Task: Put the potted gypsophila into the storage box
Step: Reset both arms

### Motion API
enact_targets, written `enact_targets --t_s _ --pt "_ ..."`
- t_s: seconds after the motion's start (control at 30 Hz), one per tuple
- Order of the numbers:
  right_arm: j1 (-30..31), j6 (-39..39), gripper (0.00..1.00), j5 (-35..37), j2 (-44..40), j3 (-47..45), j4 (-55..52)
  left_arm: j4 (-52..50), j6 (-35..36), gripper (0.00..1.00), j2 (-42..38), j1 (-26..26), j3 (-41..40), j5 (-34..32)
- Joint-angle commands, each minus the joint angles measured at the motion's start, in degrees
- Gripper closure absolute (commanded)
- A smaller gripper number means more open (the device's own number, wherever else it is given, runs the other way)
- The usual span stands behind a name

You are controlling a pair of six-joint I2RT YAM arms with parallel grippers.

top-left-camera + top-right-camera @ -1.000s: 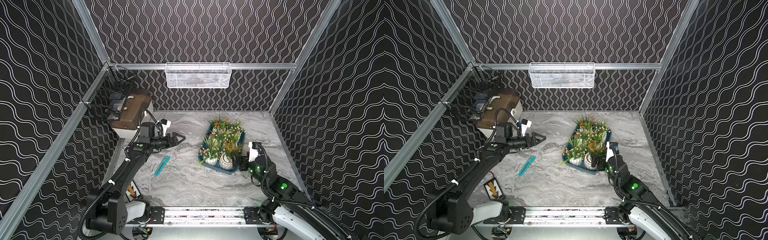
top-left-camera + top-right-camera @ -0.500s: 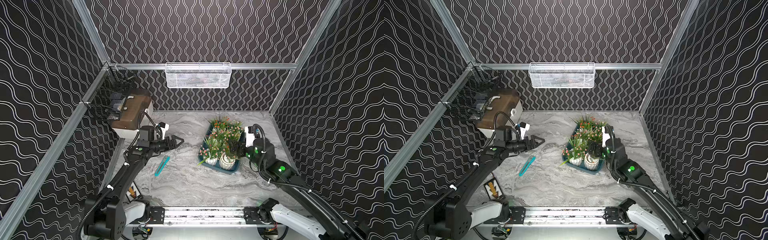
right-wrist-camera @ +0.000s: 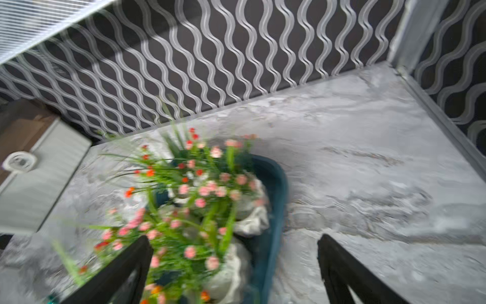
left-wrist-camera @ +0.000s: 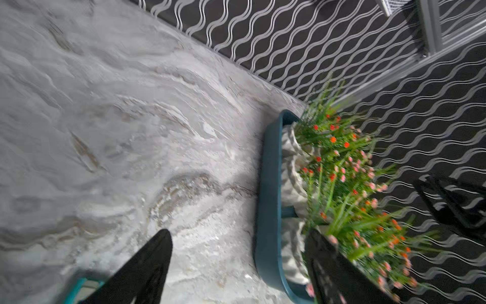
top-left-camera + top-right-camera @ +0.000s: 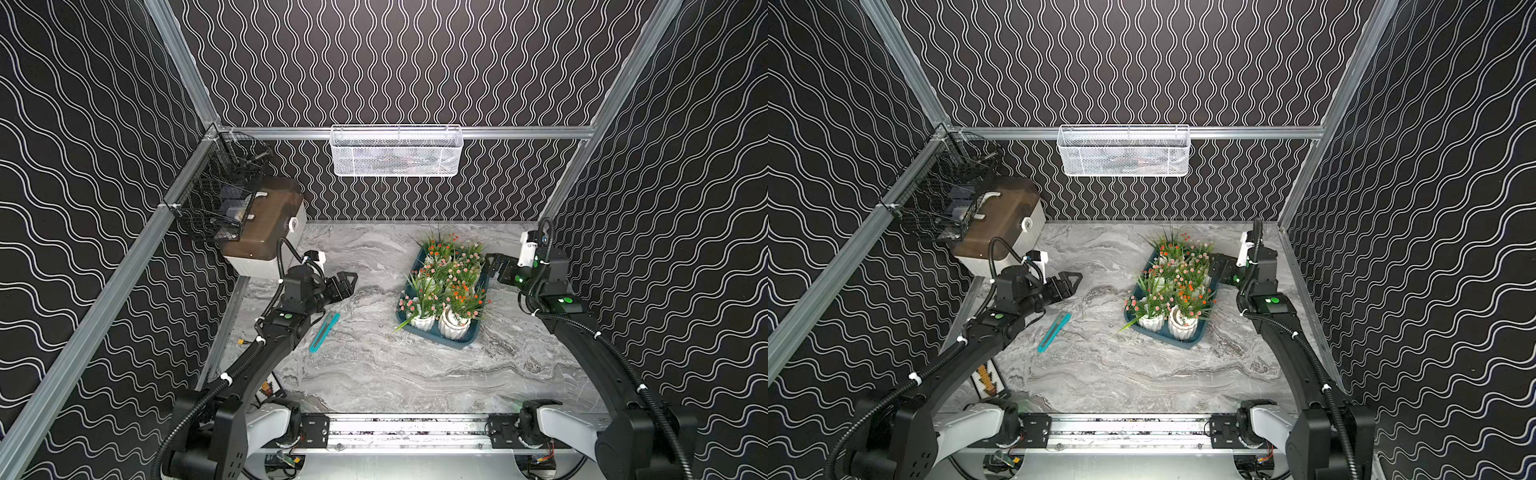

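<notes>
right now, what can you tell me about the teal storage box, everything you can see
The storage box is a shallow dark-teal tray, plastic-looking, with rounded corners and a flared rim. It lies flat on the marble table, right of centre, its long side running front to back at a slant. The potted gypsophila in white ribbed pots fill it. The open right gripper hovers by its right side, without a visible touch.

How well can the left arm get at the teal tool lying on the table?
Probably yes. The teal tool lies on the table close to the left hand, which is open and empty; nothing stands between them.
</notes>
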Motion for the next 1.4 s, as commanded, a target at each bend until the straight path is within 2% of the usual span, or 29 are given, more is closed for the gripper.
enact_targets --t_s 0.0,0.17,0.3,0.37,0.47,0.63,0.8,1.03,1.23,1.33,1.37 --pt "-4.0 1.1 0.00 -1.3 0.5 -2.8 5.1 4.6 7.7 0.16 2.1 -0.2 1.1 -12.5" --pt "-9.7 1.5 0.00 3.7 2.6 -9.1 10.9 6.1 16.8 0.14 4.8 -0.2 1.1 -23.9" --pt "-11.3 1.5 0.00 4.9 5.4 -13.1 17.5 13.5 26.4 0.10 4.9 -0.1 -4.0 -33.0" --pt "-11.2 0.9 0.00 5.6 6.4 -14.1 20.0 19.3 29.6 0.07 5.5 -0.1 -7.6 -35.0" --pt "-11.1 0.2 0.00 6.6 7.6 -15.6 23.7 29.3 32.9 0.05 8.6 -0.1 -12.2 -33.7" --pt "-7.1 -7.0 0.00 10.2 9.0 -21.9 36.7 30.7 34.5 0.03 14.5 -0.2 -12.0 -31.9" --pt "-4.8 -7.9 0.00 12.2 12.1 -23.5 40.9 43.5 36.5 0.01 19.2 -0.2 -16.4 -31.3" --pt "-4.3 -9.5 0.00 11.8 17.4 -28.0 54.4 49.2 36.8 0.01 24.0 -0.1 -17.5 -30.9" --pt "-4.3 -9.5 0.00 11.5 21.4 -29.1 59.3 51.8 36.7 0.01 25.3 -0.1 -18.5 -30.7" --pt "-4.3 -9.5 0.00 11.2 23.8 -30.1 63.1 57.6 37.1 0.01 28.8 -0.1 -19.4 -31.4" --pt "-4.3 -9.4 0.00 11.3 24.8 -30.4 64.3 55.6 36.6 0.01 28.2 -0.1 -19.3 -31.0"
